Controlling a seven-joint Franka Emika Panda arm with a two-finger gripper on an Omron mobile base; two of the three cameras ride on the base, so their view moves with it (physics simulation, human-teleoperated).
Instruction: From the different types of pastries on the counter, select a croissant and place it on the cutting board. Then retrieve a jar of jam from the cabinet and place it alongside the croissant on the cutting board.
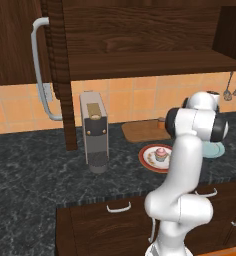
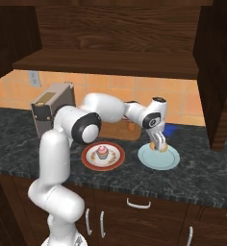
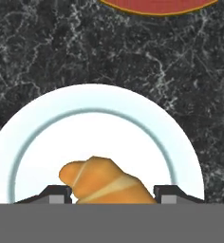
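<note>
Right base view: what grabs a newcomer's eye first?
The white arm stretched across the counter, its fingers shut on the croissant over a pale blue plate. Next to that, the pink cupcake on a red-rimmed plate. Behind both, the cutting board lies against the orange tile wall.
</note>
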